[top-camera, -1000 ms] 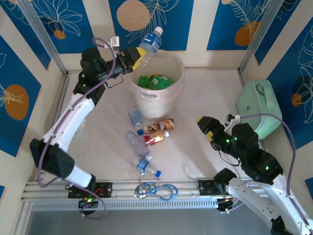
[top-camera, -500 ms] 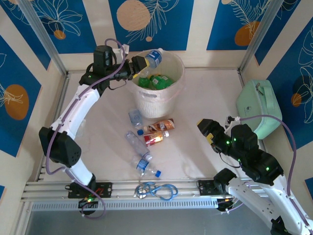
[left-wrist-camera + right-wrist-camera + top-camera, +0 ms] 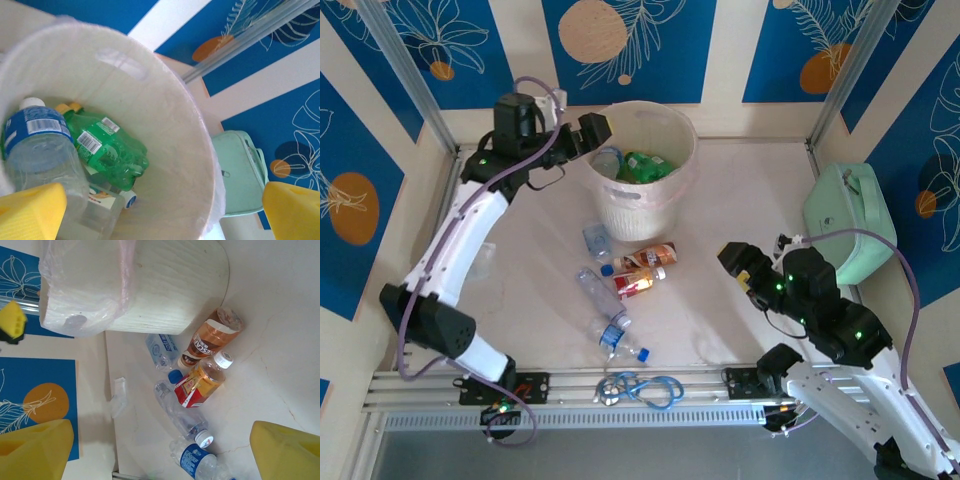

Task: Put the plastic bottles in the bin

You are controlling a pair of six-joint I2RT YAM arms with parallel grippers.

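The white bin stands at the back middle, with green bottles and a clear blue-labelled bottle inside. My left gripper hangs open at the bin's left rim, holding nothing. In the left wrist view its open jaws frame the bin's inner wall, the blue-labelled bottle and a green bottle. Several plastic bottles lie in front of the bin: a brown-labelled one, a red-labelled one, clear ones. My right gripper is open, off to their right.
A mint-green case sits against the right wall. A blue cord loop lies on the front rail. A small clear plastic scrap lies left of the bottles. Walls close in the table's back and sides.
My left gripper opened and let go of the blue-labelled bottle, which dropped into the bin; the gripper drew back a little to the left. The right arm barely moved.
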